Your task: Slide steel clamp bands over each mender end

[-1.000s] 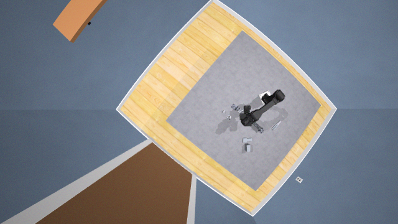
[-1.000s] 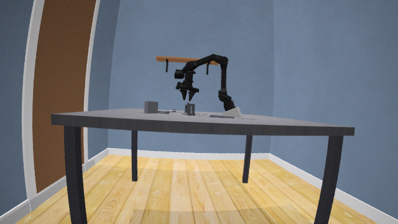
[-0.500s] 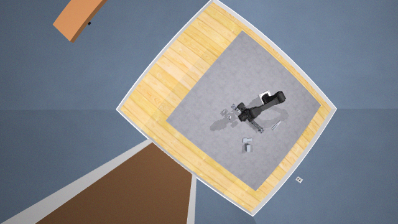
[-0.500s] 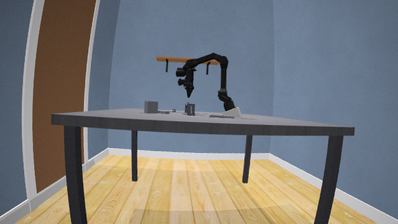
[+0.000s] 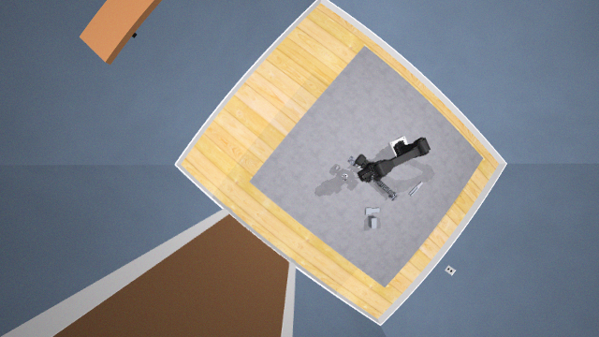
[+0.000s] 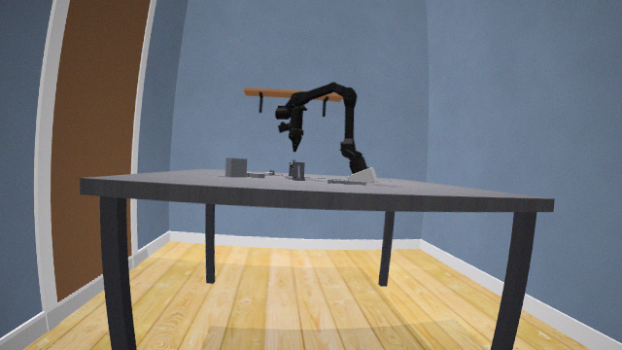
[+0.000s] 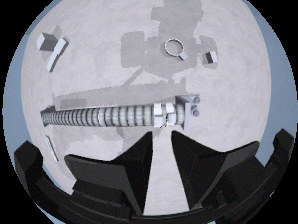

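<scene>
Blue walls (image 6: pixel 486 97), plank floor (image 6: pixel 292 301), grey table (image 6: pixel 437 196)

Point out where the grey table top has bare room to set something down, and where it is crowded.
Bare: the wide stretch from the grey cube block to the table's lower corner, and the far side behind the black arm base. Crowded: around the ribbed hose, beneath the gripper.
</scene>
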{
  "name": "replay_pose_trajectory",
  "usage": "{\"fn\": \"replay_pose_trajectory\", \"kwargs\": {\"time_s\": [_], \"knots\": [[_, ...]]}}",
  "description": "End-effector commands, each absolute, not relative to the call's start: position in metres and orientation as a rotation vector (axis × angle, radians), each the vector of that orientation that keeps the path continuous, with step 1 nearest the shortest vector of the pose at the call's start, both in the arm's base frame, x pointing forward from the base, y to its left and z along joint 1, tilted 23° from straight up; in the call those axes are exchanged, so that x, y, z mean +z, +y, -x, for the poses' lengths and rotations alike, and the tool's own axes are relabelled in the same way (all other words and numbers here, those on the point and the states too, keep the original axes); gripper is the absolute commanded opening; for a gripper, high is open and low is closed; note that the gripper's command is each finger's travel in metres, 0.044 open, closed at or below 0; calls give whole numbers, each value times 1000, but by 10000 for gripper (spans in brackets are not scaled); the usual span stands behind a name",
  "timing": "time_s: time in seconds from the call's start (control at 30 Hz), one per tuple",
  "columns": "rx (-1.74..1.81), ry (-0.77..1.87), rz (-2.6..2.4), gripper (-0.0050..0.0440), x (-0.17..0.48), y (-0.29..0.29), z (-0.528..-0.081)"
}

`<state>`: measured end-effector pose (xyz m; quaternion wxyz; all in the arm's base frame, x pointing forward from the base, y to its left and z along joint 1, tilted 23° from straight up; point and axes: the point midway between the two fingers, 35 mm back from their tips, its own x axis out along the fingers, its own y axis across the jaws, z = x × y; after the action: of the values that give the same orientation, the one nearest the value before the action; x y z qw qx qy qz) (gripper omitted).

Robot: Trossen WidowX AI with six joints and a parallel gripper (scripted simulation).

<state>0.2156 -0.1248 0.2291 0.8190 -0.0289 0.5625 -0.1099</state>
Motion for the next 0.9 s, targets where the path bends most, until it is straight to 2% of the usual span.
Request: {"fn": "replay_pose_trajectory", "kwargs": {"time_s": [0.0, 0.87], "knots": [[-226, 1203, 59, 90, 224, -125, -217], [-226, 1203, 59, 90, 188, -133, -230]]}}
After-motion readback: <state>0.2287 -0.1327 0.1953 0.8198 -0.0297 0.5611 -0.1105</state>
